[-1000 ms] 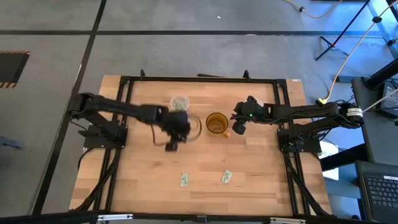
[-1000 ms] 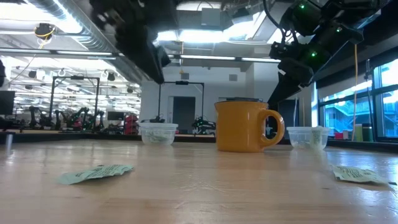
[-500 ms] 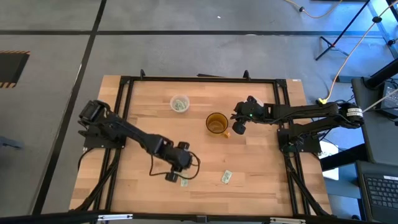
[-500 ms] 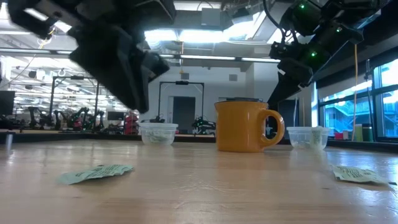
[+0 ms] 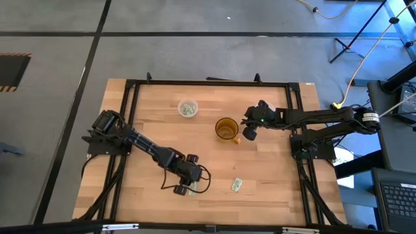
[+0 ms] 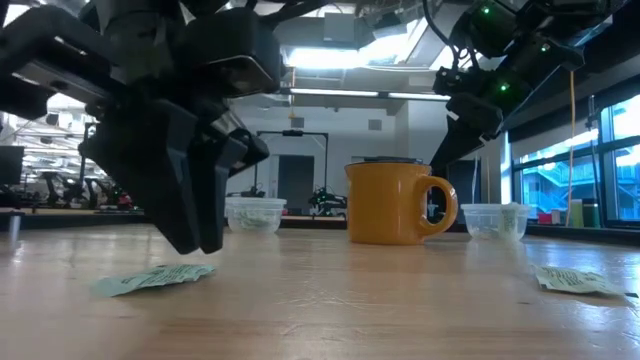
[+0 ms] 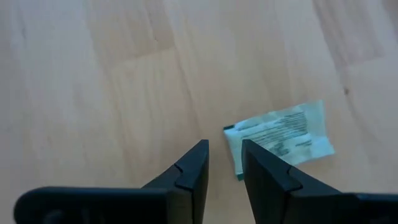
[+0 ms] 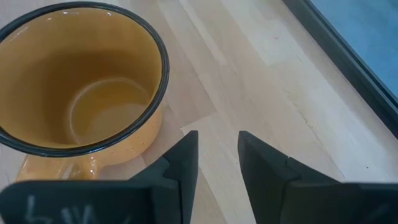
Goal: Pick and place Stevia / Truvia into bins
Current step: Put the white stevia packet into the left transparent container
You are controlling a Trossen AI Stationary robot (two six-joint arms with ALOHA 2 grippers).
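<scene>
L end effector is low over the table, fingers only a narrow gap apart, holding nothing. A Stevia packet lies flat just beside the tips, one short edge reaching into the gap; prob lined up so the jaws can pinch that edge. In the high view the L arm reaches diagonally to the table's front, head over that packet. 2nd packet lies near, w/ bare wood between.

R end effector hangs beside the yellow mug, fingers slightly apart, empty, looks parked out of the way. One clear cup sits toward the far side w/ packets inside; the other cup is partly hidden behind the R gripper in the high view
</scene>
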